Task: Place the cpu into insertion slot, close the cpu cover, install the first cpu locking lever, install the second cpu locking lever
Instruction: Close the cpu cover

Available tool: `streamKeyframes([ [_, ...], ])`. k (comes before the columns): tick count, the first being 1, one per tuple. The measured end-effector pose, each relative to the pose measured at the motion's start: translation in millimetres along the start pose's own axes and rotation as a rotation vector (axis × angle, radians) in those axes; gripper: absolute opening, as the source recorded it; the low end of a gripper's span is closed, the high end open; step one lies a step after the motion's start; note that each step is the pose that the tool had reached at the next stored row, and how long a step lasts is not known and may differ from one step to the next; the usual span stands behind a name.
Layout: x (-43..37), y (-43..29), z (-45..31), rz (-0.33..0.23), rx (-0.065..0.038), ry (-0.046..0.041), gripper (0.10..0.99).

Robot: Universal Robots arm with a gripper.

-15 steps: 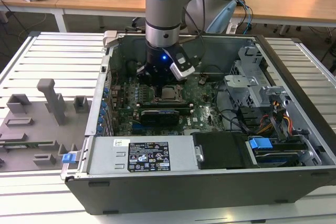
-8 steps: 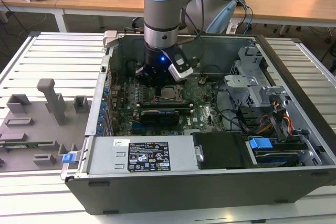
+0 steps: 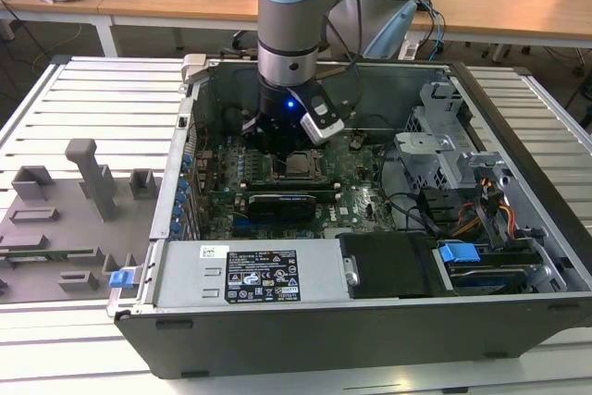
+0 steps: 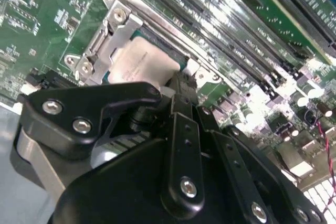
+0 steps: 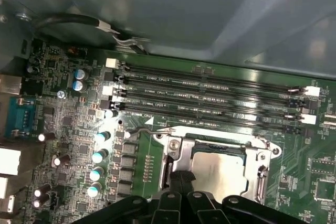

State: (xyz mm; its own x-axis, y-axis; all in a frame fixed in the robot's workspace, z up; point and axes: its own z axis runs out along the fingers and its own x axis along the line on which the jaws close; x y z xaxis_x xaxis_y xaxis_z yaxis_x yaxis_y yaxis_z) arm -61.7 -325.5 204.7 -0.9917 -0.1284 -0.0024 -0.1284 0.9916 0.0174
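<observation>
ROBOT AT THE SOCKET: On a slatted table [image 3: 92, 99], an open computer case [image 3: 370, 339] lies on its side as a Universal Robots arm [image 3: 291, 6] reaches down into it. A grey fixture tray [image 3: 55, 228] sits at nine o'clock of the case in the exterior view.

The gripper [image 5: 181, 177] hangs low over the green motherboard [image 3: 361, 199]. Its fingers [image 5: 187, 184] are drawn together with nothing seen between them, tips at the edge of the insertion slot [image 5: 272, 152].

The cpu cover [image 5: 181, 156] lies flat, framing the cpu [image 5: 220, 174]. The chip sits silver face up in the slot, at twelve o'clock of the long black expansion card [image 3: 282, 201] in the exterior view.

A thin wire lever [image 5: 149, 129] runs beside the memory slots [image 5: 210, 85]; whether it is latched cannot be told.

The chip is probably light, stiff and fragile underneath, best held by its edges, and the springy lever by its bent end.
</observation>
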Motion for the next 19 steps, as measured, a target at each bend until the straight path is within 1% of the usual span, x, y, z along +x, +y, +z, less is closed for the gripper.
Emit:
streamKeyframes([
  [3,-0.2,0.1,-1.3,0.000,0.000,-0.0006,0.106],
  [7,-0.1,0.2,-10.8,0.000,0.002,0.0004,0.106],
  [8,-0.1,0.2,-12.2,0.000,0.003,0.0005,0.106],
  [10,-0.8,0.1,-12.4,0.000,0.003,0.0005,0.106],
  [11,-3.9,-0.4,-12.4,0.000,0.003,0.0026,0.106],
  [13,-12.3,-2.0,-12.5,0.000,0.002,0.0101,0.106],
  [14,-14.8,-2.5,-12.5,0.000,0.002,0.0125,0.106],
  [16,-23.3,-3.9,-12.5,0.000,0.001,0.0216,0.106],
  [17,-26.0,-4.3,-12.5,0.000,0.000,0.0248,0.106],
  [19,-28.6,-4.6,-12.5,0.000,0.000,0.0280,0.106],
])
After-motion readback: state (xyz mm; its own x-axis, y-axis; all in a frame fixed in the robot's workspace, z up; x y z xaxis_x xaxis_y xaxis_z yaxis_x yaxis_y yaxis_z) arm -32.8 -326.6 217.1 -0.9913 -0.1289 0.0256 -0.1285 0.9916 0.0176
